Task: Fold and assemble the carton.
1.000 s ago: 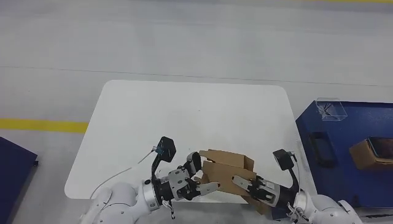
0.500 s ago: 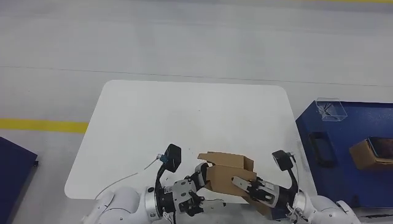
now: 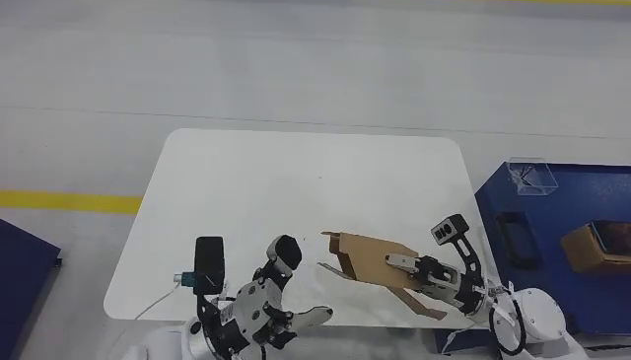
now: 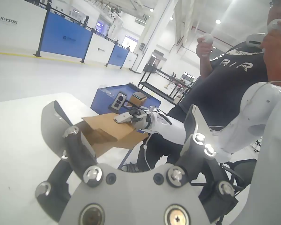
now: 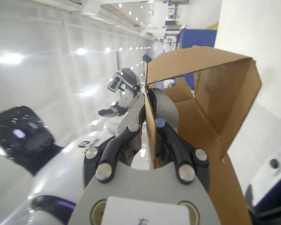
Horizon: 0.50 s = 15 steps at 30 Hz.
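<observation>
Your top view looks steeply down from above the arms onto the white worktop, far enough off to take in the floor beyond it. Your left wrist view sits just behind the left jaws and faces low across the worktop toward the carton, with the right jaws farther off. Your right wrist view is rolled on its side, tight behind the right jaws, with the carton close up and the left arm beyond. All three views share the carton.
</observation>
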Available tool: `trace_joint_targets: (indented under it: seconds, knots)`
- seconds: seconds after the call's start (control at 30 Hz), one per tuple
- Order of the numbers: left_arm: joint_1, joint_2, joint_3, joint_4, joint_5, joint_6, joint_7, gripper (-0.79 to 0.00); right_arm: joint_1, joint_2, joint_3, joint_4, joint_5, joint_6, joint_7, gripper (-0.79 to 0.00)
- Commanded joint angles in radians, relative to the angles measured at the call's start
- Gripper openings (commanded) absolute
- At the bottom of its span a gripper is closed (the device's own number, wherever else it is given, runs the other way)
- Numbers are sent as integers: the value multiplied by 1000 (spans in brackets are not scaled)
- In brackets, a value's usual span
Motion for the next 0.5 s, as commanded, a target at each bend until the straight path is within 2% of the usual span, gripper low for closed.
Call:
trace_joint_targets:
  seconds: [0.0, 0.2, 0.37, 0.47]
  knots:
    - [20, 2, 12, -17, 25, -7, -26, 0, 40, -1, -15, 42, 67, 70, 38, -785]
    - [18, 0, 95, -5, 202, -11, -31, 0, 133, -6, -94, 138, 78, 144, 86, -785]
    - [-50, -11, 173, 40, 267, 46, -49, 0, 165, -11, -140, 174, 50, 121, 102, -785]
    - [-89, -18, 203, 66, 248, 94, -74, 0, 168, -11, -145, 180, 45, 109, 120, -785]
